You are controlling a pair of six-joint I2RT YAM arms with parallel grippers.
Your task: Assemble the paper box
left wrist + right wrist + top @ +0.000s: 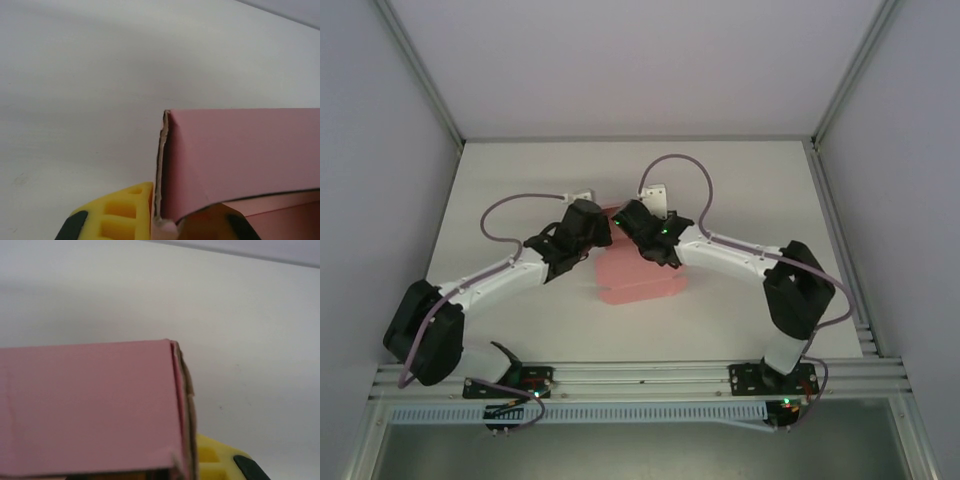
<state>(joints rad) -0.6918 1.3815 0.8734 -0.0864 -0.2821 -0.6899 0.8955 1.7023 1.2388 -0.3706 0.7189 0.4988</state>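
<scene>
At the bottom of the overhead view a metal rail [640, 375] is seen, with the bases of both arms fixed to it. The left arm [480, 285] is bent in from the lower left and the right arm [740, 255] from the lower right, and purple cables [672, 158] are looped above them. A little above the rail, at the middle of the frame, the paper box [640, 282] is found lying on the white table [770, 190] as a pale pink piece, its upper part covered by the two wrists. There the left gripper [592, 225] and the right gripper [638, 222] are brought close together over the upper edge of the pink card. In the left wrist view the paper box [240, 155] is seen at the lower right with one wall folded upright. That wall's raw edge is caught between a yellow finger [125, 215] at the bottom left and a second, shaded finger [210, 225] under the pink flap, so the left gripper [162, 222] is pinching the wall. In the right wrist view the paper box [85, 405] is spread across the lower left. One yellow finger [215, 460] of the right gripper [185, 467] is set against the outer side of its folded edge at the bottom right. The other finger is partly seen in shade under the card, and those jaws are pressed on it. Beyond the card in both wrist views, bare white table is seen up to the far wall.
</scene>
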